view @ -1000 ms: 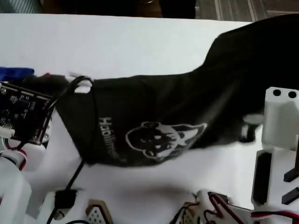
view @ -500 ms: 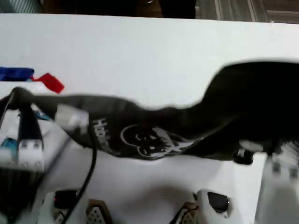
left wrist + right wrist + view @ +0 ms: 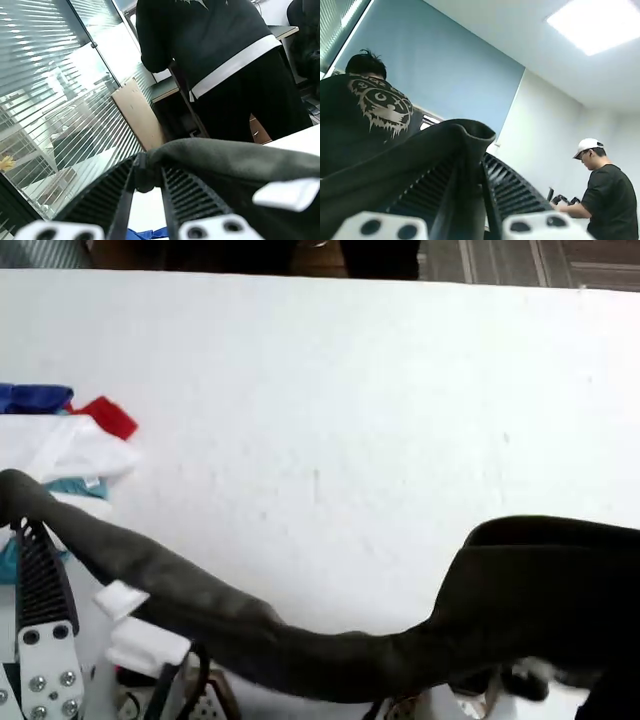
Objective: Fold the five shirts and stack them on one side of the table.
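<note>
The left hand (image 3: 147,175) and right hand (image 3: 470,157) each pinch the black shirt (image 3: 330,655), slung between them over the desk (image 3: 320,390), probably to lay it flat. The folded shirts (image 3: 60,445) sit just beside the left hand.

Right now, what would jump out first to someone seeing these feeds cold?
A black shirt hangs stretched like a rope along the near edge of the table, its ends clamped in the left pincer and the right pincer. A pile of shirts, blue, red, white and teal, lies at the table's left edge.
</note>
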